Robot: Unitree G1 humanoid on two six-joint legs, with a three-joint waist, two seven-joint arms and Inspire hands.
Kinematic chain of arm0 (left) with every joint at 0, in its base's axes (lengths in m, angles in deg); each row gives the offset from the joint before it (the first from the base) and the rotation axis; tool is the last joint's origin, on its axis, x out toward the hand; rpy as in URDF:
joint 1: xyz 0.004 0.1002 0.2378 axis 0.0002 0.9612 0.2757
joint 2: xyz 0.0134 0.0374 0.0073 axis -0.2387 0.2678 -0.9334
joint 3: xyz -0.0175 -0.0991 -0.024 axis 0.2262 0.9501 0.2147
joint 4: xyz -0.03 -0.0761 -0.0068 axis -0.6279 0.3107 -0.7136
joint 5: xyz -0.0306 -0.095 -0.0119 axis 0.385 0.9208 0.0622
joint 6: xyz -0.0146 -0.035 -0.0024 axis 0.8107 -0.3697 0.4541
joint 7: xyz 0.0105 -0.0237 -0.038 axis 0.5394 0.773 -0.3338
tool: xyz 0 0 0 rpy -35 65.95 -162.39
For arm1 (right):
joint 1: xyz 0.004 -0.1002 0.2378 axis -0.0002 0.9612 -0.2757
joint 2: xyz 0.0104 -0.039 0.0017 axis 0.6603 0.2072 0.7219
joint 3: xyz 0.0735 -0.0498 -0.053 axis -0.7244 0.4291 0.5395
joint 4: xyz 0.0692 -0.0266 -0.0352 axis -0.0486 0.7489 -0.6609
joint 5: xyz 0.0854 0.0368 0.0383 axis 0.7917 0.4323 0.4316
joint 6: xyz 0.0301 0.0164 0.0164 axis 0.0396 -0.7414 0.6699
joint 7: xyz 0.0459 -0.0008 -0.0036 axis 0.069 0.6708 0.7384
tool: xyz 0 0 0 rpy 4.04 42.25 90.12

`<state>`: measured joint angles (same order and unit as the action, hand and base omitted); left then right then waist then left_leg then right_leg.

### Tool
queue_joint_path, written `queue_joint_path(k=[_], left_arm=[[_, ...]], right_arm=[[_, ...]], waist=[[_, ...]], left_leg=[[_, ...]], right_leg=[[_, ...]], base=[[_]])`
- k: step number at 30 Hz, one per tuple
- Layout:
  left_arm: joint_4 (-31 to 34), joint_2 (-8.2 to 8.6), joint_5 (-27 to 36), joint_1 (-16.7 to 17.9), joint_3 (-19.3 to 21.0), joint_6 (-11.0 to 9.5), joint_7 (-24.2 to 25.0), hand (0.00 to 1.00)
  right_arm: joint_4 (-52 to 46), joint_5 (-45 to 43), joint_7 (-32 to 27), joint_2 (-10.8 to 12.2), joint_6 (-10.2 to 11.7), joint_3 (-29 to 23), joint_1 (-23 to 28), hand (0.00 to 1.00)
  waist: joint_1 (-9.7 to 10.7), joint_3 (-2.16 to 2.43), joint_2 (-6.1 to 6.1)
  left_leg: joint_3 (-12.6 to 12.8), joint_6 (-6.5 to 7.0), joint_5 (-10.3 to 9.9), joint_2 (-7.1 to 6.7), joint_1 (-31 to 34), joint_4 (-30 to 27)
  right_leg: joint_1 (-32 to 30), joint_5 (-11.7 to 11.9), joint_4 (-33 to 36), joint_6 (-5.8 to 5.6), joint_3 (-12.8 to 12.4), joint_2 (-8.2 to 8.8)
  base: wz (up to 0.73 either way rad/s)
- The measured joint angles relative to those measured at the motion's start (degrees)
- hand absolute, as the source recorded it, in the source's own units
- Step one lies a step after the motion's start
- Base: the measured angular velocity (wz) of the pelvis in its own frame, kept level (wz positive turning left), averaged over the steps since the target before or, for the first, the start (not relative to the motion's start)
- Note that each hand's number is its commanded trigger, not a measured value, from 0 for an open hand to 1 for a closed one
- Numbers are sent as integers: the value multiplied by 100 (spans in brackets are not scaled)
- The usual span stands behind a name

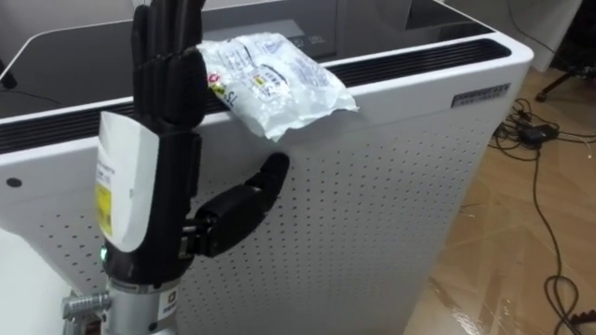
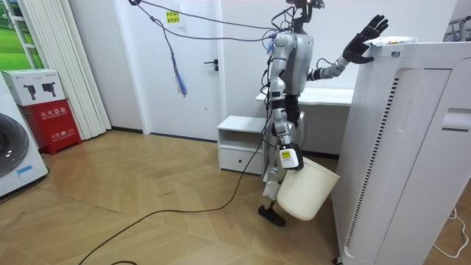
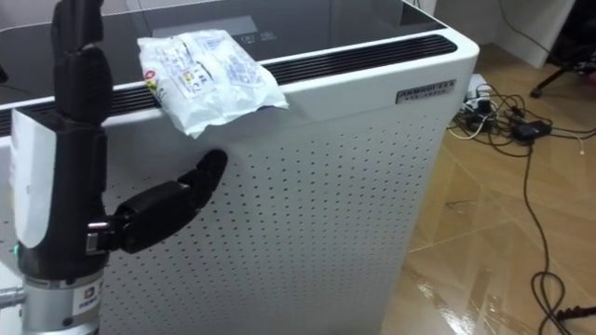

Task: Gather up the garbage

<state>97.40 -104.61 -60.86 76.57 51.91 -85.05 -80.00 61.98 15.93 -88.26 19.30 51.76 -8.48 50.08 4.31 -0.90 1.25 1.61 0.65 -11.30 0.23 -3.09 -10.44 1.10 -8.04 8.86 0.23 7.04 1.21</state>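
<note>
Grasp not yet made: the left hand [image 1: 168, 93], fingers straight and apart, stands at 9 o'clock of the crumpled wrapper [image 1: 275, 79], which lies ungripped on the white appliance's [image 1: 372, 186] top edge.

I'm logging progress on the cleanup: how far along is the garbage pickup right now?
Done: the robot stands at the white appliance, a white bin at its right hand. In hand: the left hand is raised, fingers straight, beside the crumpled wrapper on the appliance's top edge, not gripping it. Left: grasp the wrapper and drop it into the bin.
</note>
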Motion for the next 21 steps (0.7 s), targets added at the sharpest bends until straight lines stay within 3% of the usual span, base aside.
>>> queue_joint_path(k=[16,17,18,20,21], left_arm=[[2,-1,5,-51,-258,111,28,0],[1,-1,6,-64,-267,111,49,6],[1,-1,6,-88,-268,112,77,49],[1,-1,6,-106,-271,111,108,99],[1,0,6,-106,-276,111,113,100]], right_arm=[[22,7,-18,8,-27,3,-16,100],[19,7,-18,8,-27,4,-14,100],[18,7,-19,8,-27,3,-13,100],[16,7,-20,8,-27,3,-13,100],[16,7,-20,8,-27,3,-13,100]], waist=[[21,-9,-15],[23,-10,-18],[24,-11,-19],[24,-11,-19],[24,-12,-20]], left_leg=[[4,0,0,3,-19,11],[4,0,0,4,-21,12],[4,0,0,5,-22,11],[4,0,0,6,-22,12],[4,0,0,6,-22,12]], right_leg=[[3,0,-3,0,-58,-16],[5,0,-3,0,-59,-17],[6,0,-2,0,-61,-17],[9,0,-1,0,-63,-18],[9,0,-1,0,-64,-18]], base=[[-1],[0],[0],[0],[0]])
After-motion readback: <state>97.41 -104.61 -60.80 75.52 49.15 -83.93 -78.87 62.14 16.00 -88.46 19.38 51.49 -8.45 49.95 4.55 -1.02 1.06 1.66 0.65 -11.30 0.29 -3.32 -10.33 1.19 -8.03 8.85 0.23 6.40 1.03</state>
